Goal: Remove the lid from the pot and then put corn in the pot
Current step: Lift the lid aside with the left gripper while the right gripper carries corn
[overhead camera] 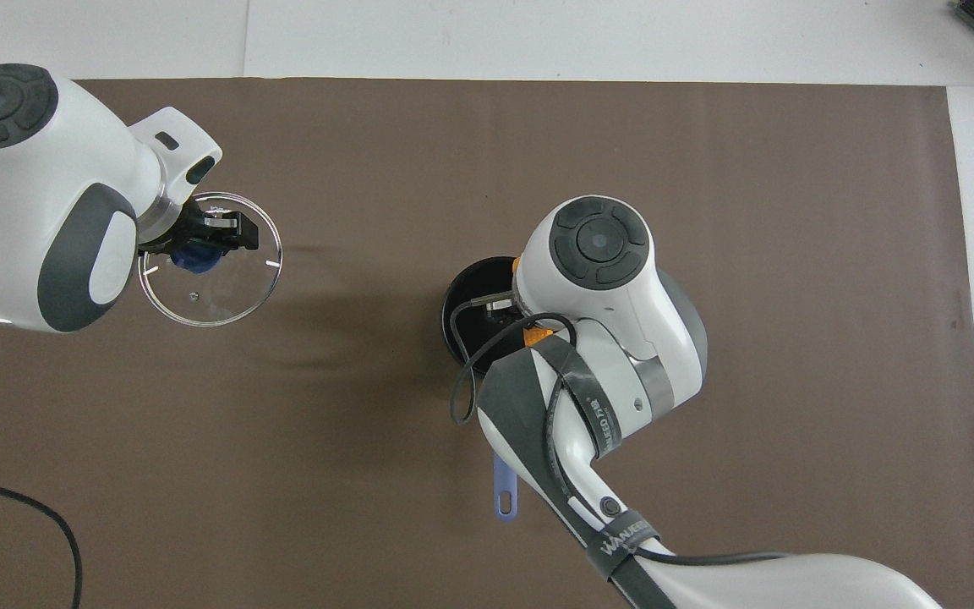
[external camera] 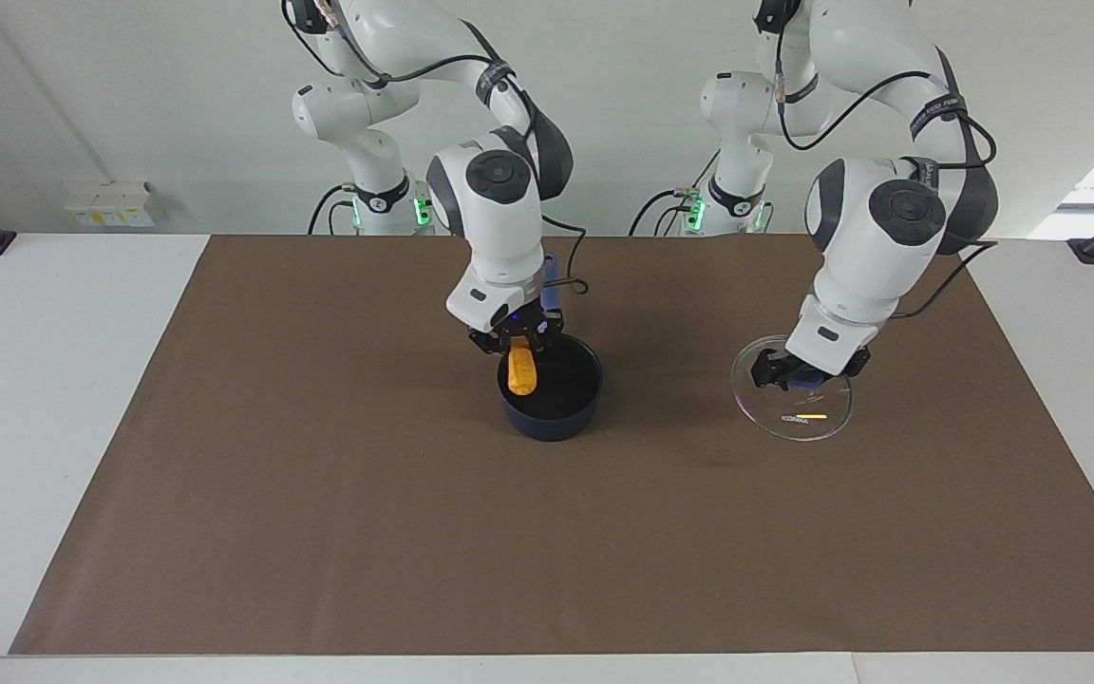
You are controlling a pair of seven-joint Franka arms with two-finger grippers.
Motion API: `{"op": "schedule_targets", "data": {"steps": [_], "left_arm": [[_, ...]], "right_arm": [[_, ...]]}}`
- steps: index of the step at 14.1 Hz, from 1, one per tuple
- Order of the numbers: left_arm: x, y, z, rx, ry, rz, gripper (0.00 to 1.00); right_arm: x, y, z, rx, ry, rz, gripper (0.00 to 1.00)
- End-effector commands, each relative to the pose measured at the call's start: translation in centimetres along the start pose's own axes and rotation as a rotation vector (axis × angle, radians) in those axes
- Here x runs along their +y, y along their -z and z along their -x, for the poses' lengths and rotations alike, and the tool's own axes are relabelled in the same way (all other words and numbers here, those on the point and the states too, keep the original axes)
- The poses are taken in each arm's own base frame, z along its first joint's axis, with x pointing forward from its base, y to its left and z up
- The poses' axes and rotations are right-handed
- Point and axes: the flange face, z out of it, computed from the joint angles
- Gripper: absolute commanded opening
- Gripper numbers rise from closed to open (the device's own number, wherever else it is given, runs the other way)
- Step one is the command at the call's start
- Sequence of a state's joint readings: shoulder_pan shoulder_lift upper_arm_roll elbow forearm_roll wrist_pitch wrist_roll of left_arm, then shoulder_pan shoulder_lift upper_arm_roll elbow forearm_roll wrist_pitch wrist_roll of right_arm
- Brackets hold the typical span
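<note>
The right pincer (external camera: 518, 344) pinches the corn (external camera: 520, 370) around its middle, long axis lying roughly level over the open pot (external camera: 550, 388) mid-surface, while the left pincer (external camera: 805, 376) grips the lid (external camera: 792, 399) toward the left arm's edge.

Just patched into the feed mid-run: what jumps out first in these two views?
The orange-yellow corn cob stands out, held roughly level in the right pincer directly over the open dark blue saucepan at mid-table. Toward the left arm's end of the brown mat, the left pincer is shut on the blue knob of the clear glass lid, holding it tilted above the mat with its shadow below.
</note>
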State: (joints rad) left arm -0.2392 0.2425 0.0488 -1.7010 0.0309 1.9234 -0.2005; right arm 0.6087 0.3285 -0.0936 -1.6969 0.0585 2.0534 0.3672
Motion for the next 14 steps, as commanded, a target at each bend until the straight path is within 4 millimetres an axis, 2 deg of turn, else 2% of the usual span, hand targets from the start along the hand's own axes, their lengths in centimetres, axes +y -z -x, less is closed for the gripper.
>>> {"op": "schedule_targets", "data": {"steps": [1,3,5,8,12,14], "left_arm": [[-3.2,-1.4,4.0,0.033,-0.037,0.027,0.0],[-5.6,-2.7,6.0,0.044,-0.071,0.029,0.0],[-8.9,-4.2,8.1,0.035,-0.105,0.031,0.0],[-11.3,-7.0,10.8,0.025,-0.147,0.033,0.0],[-13.0,-12.1,13.9,0.069,-0.149,0.031,0.0],[-13.1,-12.9,14.2,0.071,-0.162,0.03,0.02]], "right_arm": [[-2.6,-2.3,0.3,0.002,0.004,-0.006,0.0],[-2.7,-3.0,0.2,0.002,0.002,-0.004,0.0],[-3.0,-3.9,0.5,-0.01,0.008,-0.001,0.0],[-3.0,-4.9,0.5,-0.023,0.009,0.003,0.01],[-2.7,-5.1,0.2,-0.03,-0.011,-0.03,0.17],[-2.4,-5.5,0.2,-0.024,-0.022,-0.044,0.38]]}}
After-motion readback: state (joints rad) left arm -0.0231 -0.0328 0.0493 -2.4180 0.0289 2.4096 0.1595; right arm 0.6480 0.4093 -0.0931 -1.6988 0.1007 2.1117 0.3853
